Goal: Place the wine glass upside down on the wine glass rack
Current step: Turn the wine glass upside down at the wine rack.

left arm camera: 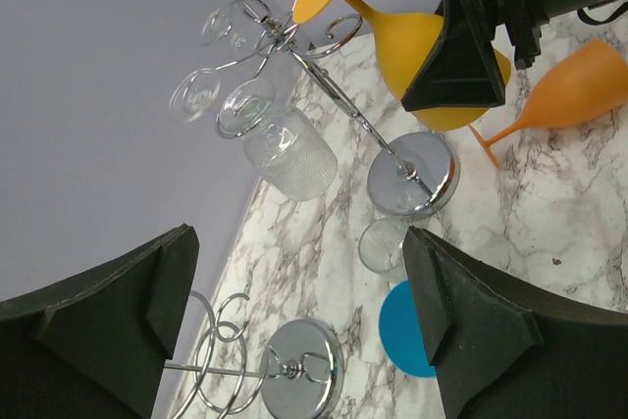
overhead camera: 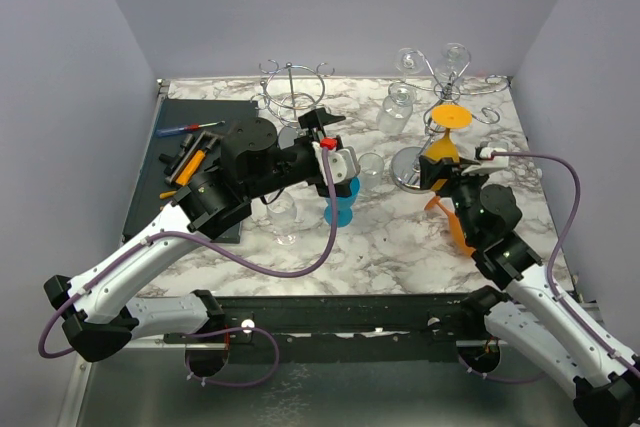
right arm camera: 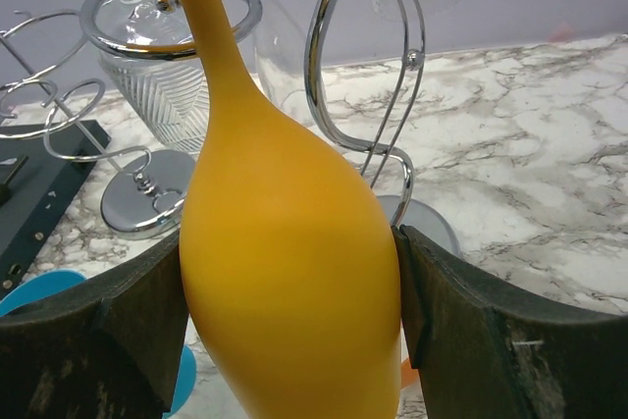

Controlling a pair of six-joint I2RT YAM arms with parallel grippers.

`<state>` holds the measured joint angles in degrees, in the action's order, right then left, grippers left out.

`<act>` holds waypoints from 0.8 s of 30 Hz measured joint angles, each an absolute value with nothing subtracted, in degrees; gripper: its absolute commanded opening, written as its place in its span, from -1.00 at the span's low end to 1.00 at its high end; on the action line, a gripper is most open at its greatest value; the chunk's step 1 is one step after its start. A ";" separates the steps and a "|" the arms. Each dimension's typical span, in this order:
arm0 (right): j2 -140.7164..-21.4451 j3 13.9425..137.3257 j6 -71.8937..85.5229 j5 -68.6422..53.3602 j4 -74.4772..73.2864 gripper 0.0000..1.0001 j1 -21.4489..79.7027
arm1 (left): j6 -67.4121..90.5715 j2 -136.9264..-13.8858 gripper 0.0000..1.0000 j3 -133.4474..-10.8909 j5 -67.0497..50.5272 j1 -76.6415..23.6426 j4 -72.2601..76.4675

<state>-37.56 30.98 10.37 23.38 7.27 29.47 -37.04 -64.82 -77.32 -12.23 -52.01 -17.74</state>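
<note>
Though vague overhead — fingers [right arm camera: 98, 340] on glass [right arm camera: 294, 272]

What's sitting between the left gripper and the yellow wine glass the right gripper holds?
In the top view, a small clear glass and the rack's chrome base stand between the left gripper and the yellow wine glass.
</note>
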 measured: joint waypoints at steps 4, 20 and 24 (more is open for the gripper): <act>-38.35 30.98 9.96 23.46 7.99 0.20 28.42 | -37.04 -64.82 0.86 -77.32 -12.25 -52.01 -17.72; -44.66 31.00 9.78 20.88 11.16 0.21 25.02 | -37.06 -64.82 0.86 -77.32 -12.23 -52.01 -17.93; -46.17 31.03 9.78 19.33 12.25 0.21 24.77 | -37.08 -64.82 0.86 -77.32 -12.23 -52.01 -18.04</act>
